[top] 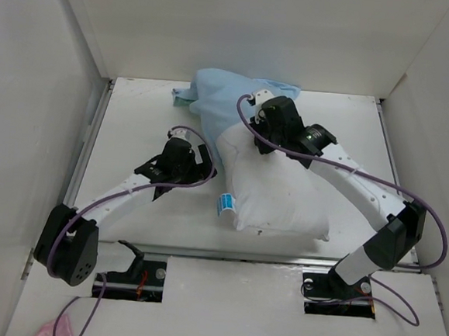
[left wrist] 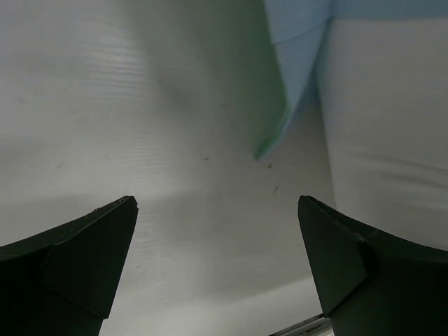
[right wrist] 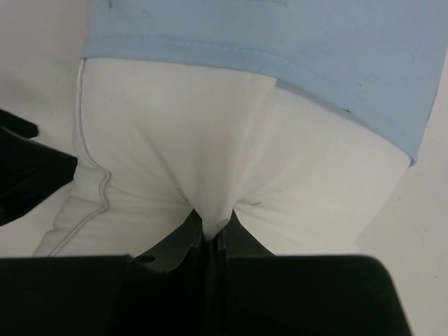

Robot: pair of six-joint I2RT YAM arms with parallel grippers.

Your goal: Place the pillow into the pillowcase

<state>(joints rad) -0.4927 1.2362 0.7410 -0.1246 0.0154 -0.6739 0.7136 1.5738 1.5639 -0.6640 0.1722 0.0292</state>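
Two grippers flank the work. Left gripper (left wrist: 218,204) gapes wide over bare tabletop (top: 134,130), just beside the light blue pillowcase (top: 222,98). The plump white pillow (top: 277,195) lies mid-tabletop, its far end inside the pillowcase. Right gripper (right wrist: 210,227) is clenched on a pleat of pillow fabric near the pillowcase hem, with open tabletop to its right.

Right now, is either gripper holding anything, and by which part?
The right gripper is shut on the pillow, pinching a fold of its fabric just short of the pillowcase mouth. The left gripper is open, holding nothing.
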